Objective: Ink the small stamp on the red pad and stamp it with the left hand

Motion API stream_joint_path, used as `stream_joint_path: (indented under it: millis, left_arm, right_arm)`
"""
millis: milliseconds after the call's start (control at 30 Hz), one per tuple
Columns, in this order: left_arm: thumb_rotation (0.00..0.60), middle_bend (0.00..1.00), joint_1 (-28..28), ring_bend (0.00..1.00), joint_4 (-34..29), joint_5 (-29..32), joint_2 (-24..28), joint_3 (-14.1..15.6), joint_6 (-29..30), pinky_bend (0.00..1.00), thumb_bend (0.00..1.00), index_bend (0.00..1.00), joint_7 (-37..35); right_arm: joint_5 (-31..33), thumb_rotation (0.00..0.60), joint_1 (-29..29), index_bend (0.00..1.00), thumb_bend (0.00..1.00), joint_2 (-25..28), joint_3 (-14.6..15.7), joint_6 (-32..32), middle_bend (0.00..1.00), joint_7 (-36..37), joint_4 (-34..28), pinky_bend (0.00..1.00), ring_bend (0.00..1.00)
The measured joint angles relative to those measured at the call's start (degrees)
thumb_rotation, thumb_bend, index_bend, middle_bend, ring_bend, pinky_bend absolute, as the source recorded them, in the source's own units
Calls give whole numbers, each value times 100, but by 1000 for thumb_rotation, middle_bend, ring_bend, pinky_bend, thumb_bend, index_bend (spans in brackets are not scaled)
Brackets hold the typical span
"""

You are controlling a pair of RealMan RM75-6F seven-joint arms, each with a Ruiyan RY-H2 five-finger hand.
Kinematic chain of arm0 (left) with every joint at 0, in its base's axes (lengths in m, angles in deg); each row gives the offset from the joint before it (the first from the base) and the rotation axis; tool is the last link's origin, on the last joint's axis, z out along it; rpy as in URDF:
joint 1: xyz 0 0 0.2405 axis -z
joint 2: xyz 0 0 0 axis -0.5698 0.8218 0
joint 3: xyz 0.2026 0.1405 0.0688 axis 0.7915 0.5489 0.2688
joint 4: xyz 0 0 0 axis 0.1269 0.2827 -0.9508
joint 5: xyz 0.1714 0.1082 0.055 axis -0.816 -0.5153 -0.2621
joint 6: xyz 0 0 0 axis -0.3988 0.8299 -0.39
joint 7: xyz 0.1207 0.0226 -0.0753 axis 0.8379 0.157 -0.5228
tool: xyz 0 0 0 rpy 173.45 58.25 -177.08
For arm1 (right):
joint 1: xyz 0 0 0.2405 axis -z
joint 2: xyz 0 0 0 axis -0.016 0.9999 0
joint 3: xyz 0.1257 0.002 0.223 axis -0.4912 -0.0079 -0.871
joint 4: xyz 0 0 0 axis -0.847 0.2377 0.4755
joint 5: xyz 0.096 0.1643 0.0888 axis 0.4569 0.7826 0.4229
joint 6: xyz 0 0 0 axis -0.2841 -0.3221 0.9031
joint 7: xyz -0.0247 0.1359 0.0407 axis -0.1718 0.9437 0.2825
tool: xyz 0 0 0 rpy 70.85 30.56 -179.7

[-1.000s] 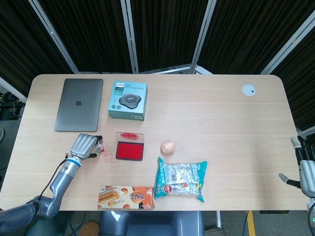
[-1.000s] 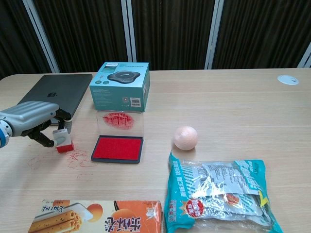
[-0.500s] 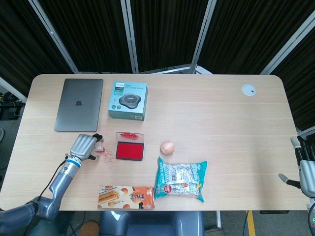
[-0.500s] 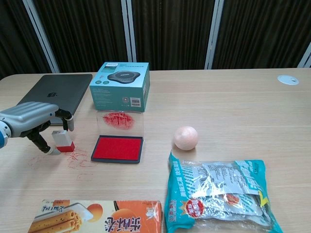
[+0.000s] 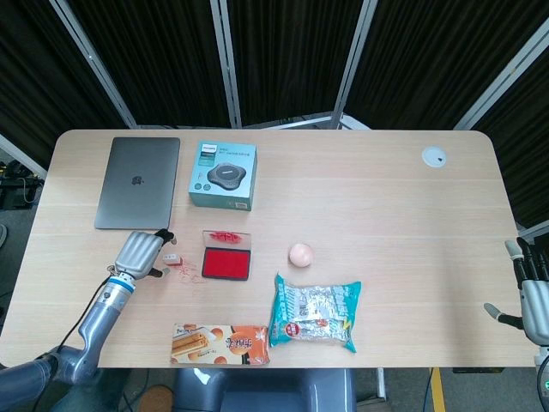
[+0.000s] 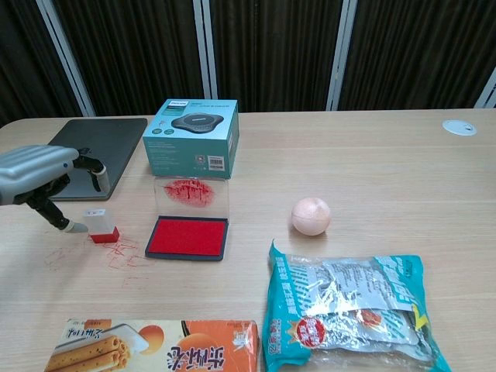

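Note:
The small stamp [image 6: 102, 225], white with a red base, stands upright on the table [image 6: 372, 163] with nothing touching it; the head view also shows the stamp [image 5: 171, 258]. My left hand [image 6: 39, 178] hovers just left of it, fingers apart and empty, seen from above as the left hand [image 5: 141, 253]. The red ink pad [image 6: 188, 236] lies open to the stamp's right, its clear lid [image 6: 192, 192] raised and smeared red. Red stamp marks [image 6: 120, 252] cover the wood beside the stamp. My right hand [image 5: 533, 292] hovers at the table's far right edge, fingers spread.
A grey laptop [image 5: 137, 181] and a teal box [image 5: 223, 175] lie behind the pad. A pink ball [image 6: 311, 215] sits right of the pad, a snack bag [image 6: 349, 310] and a biscuit box [image 6: 151, 345] near the front edge.
My left hand let go of the stamp and drew back to the left and up. The stamp stays standing on the table. The pink ball rolled slightly right.

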Motion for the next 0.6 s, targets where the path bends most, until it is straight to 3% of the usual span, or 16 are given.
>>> stream_joint_path:
  millis: [100, 200, 233, 300, 433, 600]
  left_arm:
    - [600, 152, -119, 527, -424, -89, 296, -26, 342, 624, 0, 272, 27]
    - [600, 12, -318, 192, -952, -188, 652, -26, 754, 254, 0, 118, 125]
    - [600, 0, -406, 91, -1099, -228, 756, -12, 918, 133, 0, 54, 179]
    - [600, 0, -651, 11, -1460, -314, 1018, 36, 1391, 32, 0, 1, 323]
    - [600, 0, -1218, 0, -2245, -483, 1520, 171, 2270, 0, 0, 0, 628]
    - [600, 0, -1791, 0, -2580, -662, 1877, 355, 2881, 0, 0, 0, 787]
  right_arm:
    - [-64, 600, 20, 0, 0, 37, 15, 48, 0, 59, -53, 0, 0]
    - [-138, 600, 37, 0, 0, 84, 28, 96, 0, 146, -114, 0, 0]
    - [-172, 600, 43, 0, 0, 107, 31, 119, 0, 181, -136, 0, 0]
    - [-241, 600, 56, 0, 0, 156, 40, 169, 0, 247, -177, 0, 0]
    - [-312, 600, 71, 0, 0, 197, 55, 212, 0, 296, -226, 0, 0]
    - [-446, 600, 83, 0, 0, 230, 74, 304, 0, 310, -308, 0, 0]
